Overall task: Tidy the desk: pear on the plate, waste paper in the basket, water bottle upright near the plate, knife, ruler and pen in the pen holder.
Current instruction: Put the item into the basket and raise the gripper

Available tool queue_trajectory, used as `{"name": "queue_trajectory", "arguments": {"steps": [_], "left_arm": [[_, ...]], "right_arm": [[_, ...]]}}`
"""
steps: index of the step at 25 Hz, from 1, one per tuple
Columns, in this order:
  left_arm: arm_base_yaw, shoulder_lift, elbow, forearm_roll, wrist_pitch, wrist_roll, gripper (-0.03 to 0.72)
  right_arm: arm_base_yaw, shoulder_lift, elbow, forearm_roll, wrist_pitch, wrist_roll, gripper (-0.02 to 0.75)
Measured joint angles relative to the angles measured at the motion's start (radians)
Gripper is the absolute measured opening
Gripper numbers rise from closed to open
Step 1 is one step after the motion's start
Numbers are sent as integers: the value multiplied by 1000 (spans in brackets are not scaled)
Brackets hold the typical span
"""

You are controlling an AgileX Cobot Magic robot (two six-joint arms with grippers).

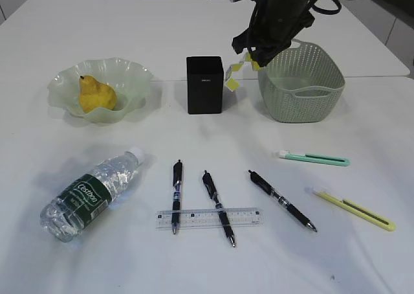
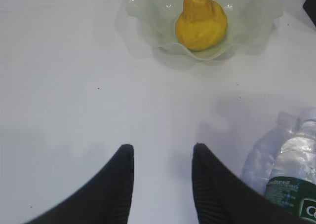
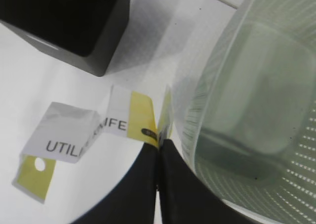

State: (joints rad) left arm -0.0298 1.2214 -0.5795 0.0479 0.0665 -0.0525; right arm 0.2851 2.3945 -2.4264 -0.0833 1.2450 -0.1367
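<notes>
Exterior: right jaws [image 1: 249, 56] pinching white-and-yellow paper [image 1: 234, 76] in the air between holder [image 1: 205, 85] and basket [image 1: 301, 81], pear [image 1: 96, 94] in plate [image 1: 132, 80], bottle [image 1: 92, 193] lying on its side on desk [image 1: 362, 255], ruler [image 1: 208, 218] flat under two of three pens [image 1: 176, 195], two knives [image 1: 314, 158] at right. Left wrist: left jaws [image 2: 162, 157] parted and empty above bare desk, pear in plate ahead, bottle at lower right. Right wrist: jaws closed on folded paper beside basket wall, holder at upper left.

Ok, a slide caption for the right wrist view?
Right gripper pinching a yellow-and-white paper card beside the basket's rim, pen holder behind.
</notes>
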Motion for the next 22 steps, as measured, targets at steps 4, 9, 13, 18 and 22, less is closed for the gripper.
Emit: {"name": "queue_trajectory", "arguments": {"steps": [4,9,13,18,22], "left_arm": [[0,0,0,0,0,0,276],[0,0,0,-12,0,0,276],[0,0,0,-23,0,0,276],[0,0,0,-23,0,0,276],[0,0,0,-23,0,0,276]], "right_arm": [[-34,-22,0,-4,1,6,-13],[-78,-32,-13,-5,2,26,-13],[-115,-34,-13,-13,3,38,-13],[-152,-36,-13,-25,3,52,-13],[-168,-36,-13,-44,3,64,-13]]}}
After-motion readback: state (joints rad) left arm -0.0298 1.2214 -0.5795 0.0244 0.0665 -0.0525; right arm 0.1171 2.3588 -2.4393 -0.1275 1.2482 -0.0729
